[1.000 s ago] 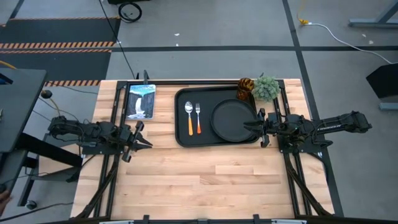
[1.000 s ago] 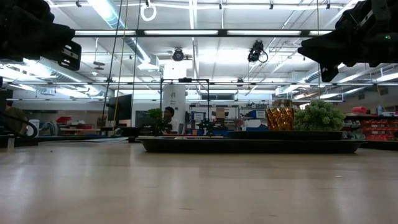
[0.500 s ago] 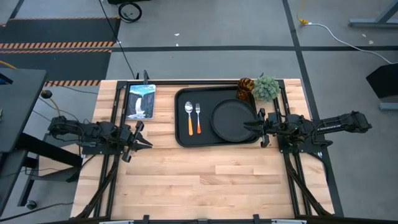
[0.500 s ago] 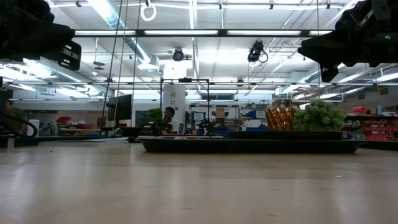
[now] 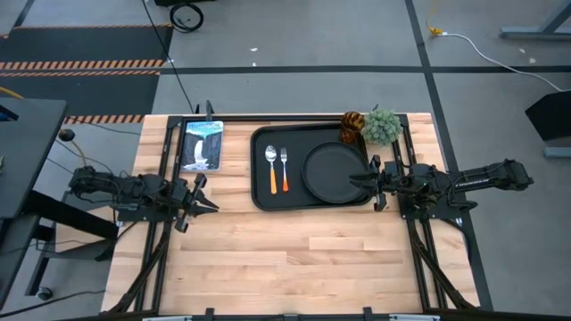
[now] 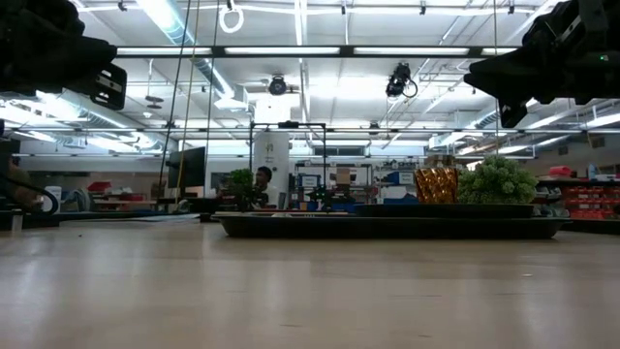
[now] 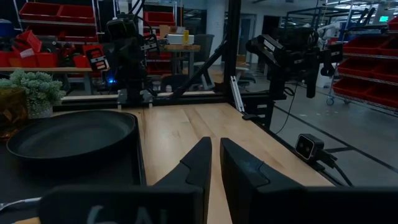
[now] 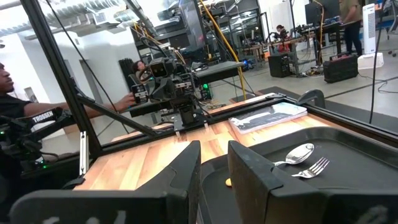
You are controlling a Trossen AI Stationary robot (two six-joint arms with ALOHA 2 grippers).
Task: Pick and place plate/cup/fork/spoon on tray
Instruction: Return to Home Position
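Tray [image 5: 260, 169]: carrying your plate [image 5: 334, 171], cup [image 5: 351, 122], fork [image 5: 285, 168], spoon [image 5: 271, 167].
Left claw [image 5: 211, 204]: hovering, nearly closed, empty.
Right claw [image 5: 355, 178]: hovering over the plate's edge, nearly closed, empty.

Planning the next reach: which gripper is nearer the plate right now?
Right. The right gripper sits at the plate's edge over the tray; the left gripper is off the tray, past the spoon and fork.

My overhead camera looks straight down on the whole table, the tray [image 5: 312, 168] upper centre. The low one sits at tabletop height, facing the room. Each wrist camera looks past its own fingers across the table; both share that tray.
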